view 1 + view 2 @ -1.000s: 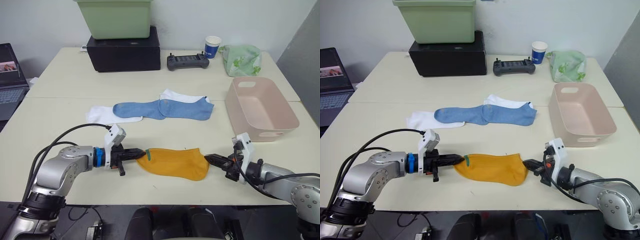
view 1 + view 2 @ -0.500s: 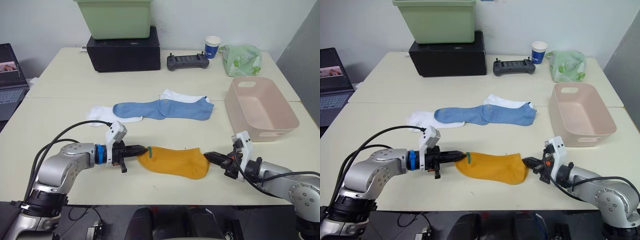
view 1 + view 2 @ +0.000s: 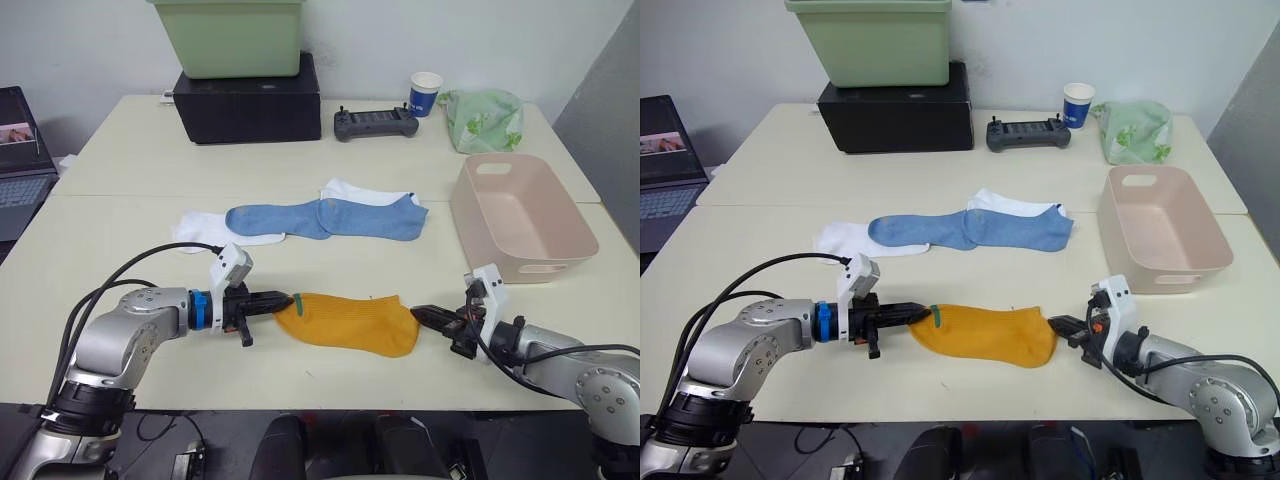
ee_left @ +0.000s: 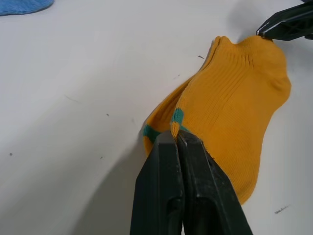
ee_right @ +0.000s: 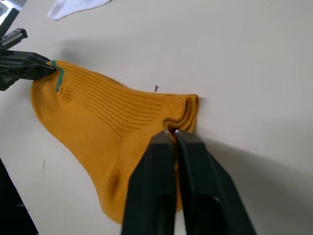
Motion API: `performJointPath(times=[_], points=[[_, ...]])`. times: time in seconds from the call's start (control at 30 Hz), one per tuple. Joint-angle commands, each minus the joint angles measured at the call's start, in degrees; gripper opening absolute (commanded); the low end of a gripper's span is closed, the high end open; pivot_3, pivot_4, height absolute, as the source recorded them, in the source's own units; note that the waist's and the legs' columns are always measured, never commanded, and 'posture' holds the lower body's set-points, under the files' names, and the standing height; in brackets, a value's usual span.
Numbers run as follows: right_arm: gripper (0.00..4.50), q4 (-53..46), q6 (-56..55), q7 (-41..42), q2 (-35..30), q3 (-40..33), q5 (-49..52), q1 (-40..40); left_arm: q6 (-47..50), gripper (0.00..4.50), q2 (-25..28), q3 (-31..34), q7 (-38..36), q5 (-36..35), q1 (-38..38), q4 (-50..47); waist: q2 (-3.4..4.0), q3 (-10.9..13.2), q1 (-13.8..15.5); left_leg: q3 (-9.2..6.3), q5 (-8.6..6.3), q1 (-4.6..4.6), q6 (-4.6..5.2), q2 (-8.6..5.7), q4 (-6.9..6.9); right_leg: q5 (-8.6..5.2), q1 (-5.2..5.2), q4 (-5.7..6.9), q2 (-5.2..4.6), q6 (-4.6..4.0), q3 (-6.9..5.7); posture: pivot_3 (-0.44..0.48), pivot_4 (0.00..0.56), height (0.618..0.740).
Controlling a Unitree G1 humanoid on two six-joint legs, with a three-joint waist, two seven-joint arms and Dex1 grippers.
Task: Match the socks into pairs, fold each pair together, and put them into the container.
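Both grippers, left gripper (image 3: 276, 301) and right gripper (image 3: 422, 313), are pinching opposite ends of the mustard-orange socks (image 3: 350, 322), lying crosswise between them.

My left gripper (image 3: 284, 302) and right gripper (image 3: 418, 312) pinch opposite ends of the orange socks (image 3: 350, 323) on the table (image 3: 120, 220), blue socks (image 3: 325, 219) beyond, pink tub (image 3: 520, 215) right.

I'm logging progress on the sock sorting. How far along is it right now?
Done: the two mustard-orange socks lie stacked as a pair. In hand: the left gripper and right gripper are each shut on one end of that pair, not yet folded. Left: the light blue socks and white socks lie unfolded mid-table, and the pink container holds nothing yet.
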Motion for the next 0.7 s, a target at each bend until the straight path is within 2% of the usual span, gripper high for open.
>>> performJointPath(times=[0.03, 0.17, 0.23, 0.3, 0.37, 0.47, 0.63, 0.7], points=[[1.74, -1.4, -1.5, 1.7, -1.8, -1.6, -0.7, 0.2, -0.9, 0.93, 0.0, 1.4, 0.0, -0.1, 0.0, 0.0, 0.0, 0.0, 0.0, 0.01, 0.0, 0.0, 0.0, 0.0, 0.0, 0.0, 0.0, 0.0, 0.0, 0.0, 0.01, 0.0, 0.15, 0.74], [3.19, -3.1, -4.7, 5.4, -4.4, -2.7, -2.2, -0.4, -1.6, 2.26, 0.9, 3.4, 0.3, -0.5, 0.0, -1.1, 0.0, 0.0, 0.0, 0.02, 0.0, 0.0, 0.0, -0.01, 0.01, 0.0, 0.0, 0.0, 0.0, 0.01, 0.02, 0.0, 0.15, 0.74], [3.2, -5.6, -9.1, 9.6, -5.6, -1.7, -4.1, -1.7, -2.5, 2.92, 1.1, 4.4, -0.4, -1.2, -0.6, -2.8, 0.0, 0.0, 0.0, 0.01, 0.0, 0.01, 0.0, 0.0, 0.0, -0.01, -0.01, 0.0, 0.0, 0.02, 0.0, 0.0, 0.15, 0.74], [3.2, -7.1, -13.9, 14.1, -6.8, 2.2, -8.6, -2.6, -4.5, 2.92, 0.8, 3.3, -1.2, -0.2, -1.6, -3.8, 0.0, 0.0, 0.0, 0.0, 0.0, 0.0, 0.0, 0.02, 0.0, -0.02, -0.01, 0.01, 0.02, 0.03, 0.0, 0.0, 0.15, 0.74], [2.76, -7.2, -18.8, 17.6, -7.9, 7.7, -14.8, -3.3, -12.0, 2.96, 1.0, -1.2, -1.2, 6.6, -2.7, -2.9, -0.01, 0.0, 0.0, -0.02, 0.0, 0.01, 0.0, 0.01, 0.02, -0.03, 0.02, -0.01, 0.02, 0.05, -0.03, 0.0, 0.15, 0.74], [1.88, -2.4, -29.4, 20.6, -8.2, 17.5, -28.4, -5.8, -16.3, 2.33, -3.8, -3.7, -1.0, 7.2, -4.2, -2.8, -0.01, 0.0, 0.1, -0.02, 0.0, 0.03, 0.0, -0.04, 0.04, -0.02, 0.07, -0.05, 0.02, 0.03, -0.04, 0.0, 0.15, 0.74], [0.02, 5.0, -34.7, 23.1, -3.9, 24.6, -35.7, -9.6, -22.2, 0.71, -7.5, -10.2, -3.2, 11.3, -4.1, -1.2, -0.02, 0.0, 0.1, 0.02, 0.0, -0.01, 0.0, -0.06, 0.13, 0.02, 0.07, -0.04, 0.02, 0.0, 0.01, 0.0, 0.15, 0.74], [0.0, 7.1, -35.3, 23.6, -3.5, 26.0, -38.0, -9.7, -23.6, 0.03, -8.4, -12.1, -3.4, 12.8, -4.1, 0.4, -0.02, 0.0, 0.1, -0.03, 0.01, 0.0, -0.01, -0.02, 0.11, 0.02, 0.06, -0.01, 0.03, -0.01, -0.04, 0.0, 0.15, 0.74]])
